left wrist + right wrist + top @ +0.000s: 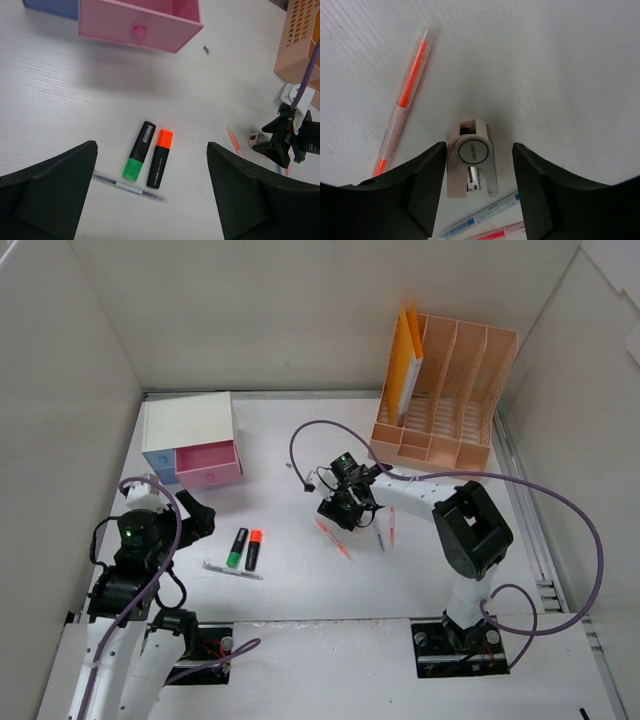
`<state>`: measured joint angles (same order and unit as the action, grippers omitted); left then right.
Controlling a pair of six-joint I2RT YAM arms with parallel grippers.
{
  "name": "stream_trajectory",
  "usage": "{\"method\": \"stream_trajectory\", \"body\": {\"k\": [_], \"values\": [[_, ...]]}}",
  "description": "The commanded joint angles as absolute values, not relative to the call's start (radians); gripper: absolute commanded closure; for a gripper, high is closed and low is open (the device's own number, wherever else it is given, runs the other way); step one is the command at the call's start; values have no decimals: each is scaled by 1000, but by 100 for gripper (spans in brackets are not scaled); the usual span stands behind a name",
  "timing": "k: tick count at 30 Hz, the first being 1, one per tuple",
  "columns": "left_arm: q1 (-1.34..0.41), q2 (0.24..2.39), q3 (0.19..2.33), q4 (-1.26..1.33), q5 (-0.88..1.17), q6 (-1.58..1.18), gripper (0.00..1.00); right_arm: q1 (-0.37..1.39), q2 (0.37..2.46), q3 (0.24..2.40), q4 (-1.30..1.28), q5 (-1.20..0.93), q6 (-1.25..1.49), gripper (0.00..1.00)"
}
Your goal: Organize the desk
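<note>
Your left gripper [151,144] hangs wide apart above the counter [60,90], holding nothing. Under its fingers lie a clear pen [127,187], then a green-capped highlighter [139,157] and an orange-capped highlighter [160,157] side by side. The open pink drawer [140,25] is farther ahead. Your right gripper [478,145] stands partly spread astride a small beige stapler [471,165], with a gap showing beside it. An orange pen [405,100] lies ahead-left.
</note>
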<state>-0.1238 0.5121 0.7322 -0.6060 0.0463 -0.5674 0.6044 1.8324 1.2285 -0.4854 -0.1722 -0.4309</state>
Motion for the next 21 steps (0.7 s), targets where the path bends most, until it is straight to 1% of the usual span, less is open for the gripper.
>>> {"method": "stream_trajectory", "body": {"k": [1, 2, 4, 5, 7, 8, 10, 11, 13, 16, 19, 21], "values": [[-127, 512, 729, -595, 38, -597, 13, 607, 1807, 1259, -469, -100, -425, 49], [-127, 512, 723, -597, 38, -598, 13, 607, 1804, 1256, -469, -91, -428, 54], [-127, 511, 713, -592, 44, -604, 13, 607, 1802, 1246, -472, -86, -437, 58], [-127, 511, 710, -591, 48, -607, 13, 609, 1799, 1238, -471, -83, -445, 63], [-127, 508, 700, -588, 51, -614, 13, 607, 1787, 1229, -474, -100, -460, 69], [-127, 506, 698, -584, 54, -615, 13, 604, 1781, 1227, -477, -119, -477, 76], [-127, 502, 695, -584, 57, -618, 13, 609, 1757, 1235, -483, -143, -494, 83], [-127, 502, 695, -584, 60, -620, 13, 609, 1747, 1245, -504, -172, -526, 88], [-127, 499, 696, -586, 63, -620, 13, 615, 1718, 1302, -531, -201, -563, 92], [-127, 491, 695, -587, 64, -620, 13, 633, 1692, 1423, -577, -277, -646, 94], [-127, 473, 683, -591, 52, -635, 14, 672, 1703, 1572, -584, -383, -698, 95], [-127, 450, 672, -591, 48, -661, 14, 718, 1732, 1708, -583, -420, -693, 95]]}}
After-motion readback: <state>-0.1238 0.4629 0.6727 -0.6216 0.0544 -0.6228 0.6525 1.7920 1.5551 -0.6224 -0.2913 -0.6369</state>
